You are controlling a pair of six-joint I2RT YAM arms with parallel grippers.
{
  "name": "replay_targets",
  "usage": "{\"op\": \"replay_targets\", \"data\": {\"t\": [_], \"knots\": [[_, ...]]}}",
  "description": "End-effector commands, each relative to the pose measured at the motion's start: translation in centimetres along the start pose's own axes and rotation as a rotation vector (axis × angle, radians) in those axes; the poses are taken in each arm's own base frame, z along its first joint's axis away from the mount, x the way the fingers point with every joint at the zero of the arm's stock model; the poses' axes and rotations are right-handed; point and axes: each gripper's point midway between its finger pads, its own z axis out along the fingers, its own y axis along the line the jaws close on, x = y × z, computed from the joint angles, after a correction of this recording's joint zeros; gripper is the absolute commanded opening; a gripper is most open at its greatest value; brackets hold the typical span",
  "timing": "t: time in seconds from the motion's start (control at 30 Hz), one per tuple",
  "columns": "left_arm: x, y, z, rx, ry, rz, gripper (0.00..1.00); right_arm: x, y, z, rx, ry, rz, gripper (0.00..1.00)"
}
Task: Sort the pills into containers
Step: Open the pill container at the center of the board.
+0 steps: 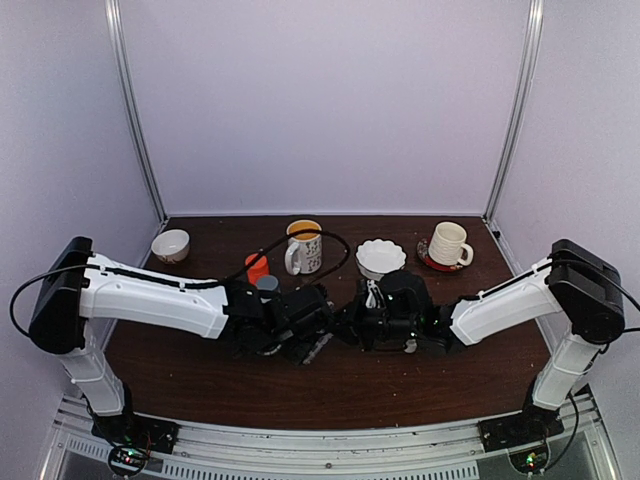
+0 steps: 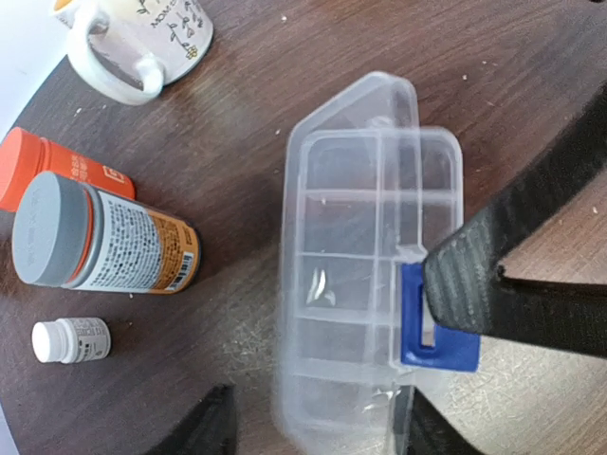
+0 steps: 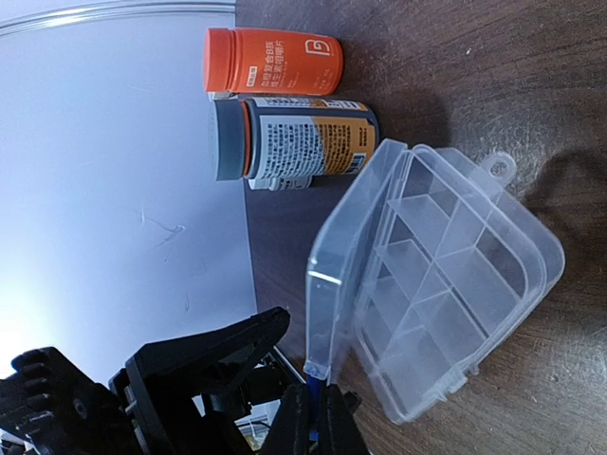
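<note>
**Item:** clear plastic organizer box (image 2: 332, 284), flat and rectangular, with two rows of small compartments.
**Position:** held up above the dark wood table (image 2: 285, 66), centre front, between the two arms. In the top view it is hidden under the grippers.
**Lid:** the transparent hinged lid (image 3: 356, 246) is raised partway and tilts up off the base, open on the latch side.
**Pills:** none can be made out in the compartments.

**Fitting:** blue latch (image 2: 441, 353) on the lid's free edge.

**Right gripper** (image 3: 315, 398): fingers pressed together, pinching the blue latch.

**Left gripper** (image 2: 313, 431): fingers (image 2: 204, 427) spread, one on each side of the box's near end. The outer finger is apart from the box wall. Whether the other finger touches the box cannot be told.

**Nearby, to the box's left:**
- Grey-capped bottle (image 2: 104, 242) with an orange label, standing.
- Orange bottle (image 2: 43, 166), just behind the grey-capped bottle.
- Small white bottle (image 2: 71, 339), nearer the table's front edge and apart from the other two.

**Along the back of the table:**
- Small bowl (image 1: 170, 245) at far left.
- Printed mug (image 2: 142, 38).
- Scalloped white bowl (image 1: 380, 257).
- Ribbed cup (image 1: 447, 243) on a saucer (image 1: 428, 260) at right.
</note>
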Motion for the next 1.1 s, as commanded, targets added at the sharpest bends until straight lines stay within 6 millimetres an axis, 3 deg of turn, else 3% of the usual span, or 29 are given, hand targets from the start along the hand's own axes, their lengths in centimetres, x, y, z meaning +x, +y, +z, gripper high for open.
{"op": "replay_targets", "data": {"t": [0.0,0.2,0.33,0.43,0.5,0.63,0.87,0.97,1.07], "knots": [[0.0,1.1,0.0,-0.098,0.015,0.013,0.53,-0.3,1.3,-0.1,-0.038,-0.007,0.0,0.0],[0.0,0.6,-0.1,-0.125,0.015,0.046,0.31,-0.4,1.2,0.0,-0.039,-0.008,0.0,0.0],[0.0,0.7,-0.2,-0.132,0.013,0.05,0.25,-0.4,1.1,-0.1,-0.039,-0.015,0.0,0.02],[-0.1,0.8,-0.3,-0.139,0.014,0.05,0.22,-0.5,1.2,-0.2,-0.043,-0.018,-0.006,0.13],[-0.1,0.9,-0.4,-0.142,0.015,0.05,0.21,-0.6,1.2,-0.4,-0.044,-0.03,-0.01,0.25],[0.1,0.9,-0.5,-0.134,0.017,0.026,0.2,-1.2,0.9,-1.3,-0.041,-0.061,-0.032,0.36],[0.0,0.4,-0.9,-0.08,0.003,-0.02,0.18,-2.3,-1.2,-3.1,0.007,-0.115,-0.05,0.38],[0.1,-0.2,-0.8,-0.045,0.004,-0.008,0.3,-2.2,-2.0,-3.4,0.019,-0.115,-0.048,0.38],[0.2,-0.4,-0.9,-0.02,-0.003,-0.001,0.35,-1.9,-3.0,-3.6,0.041,-0.108,-0.043,0.4]]}}
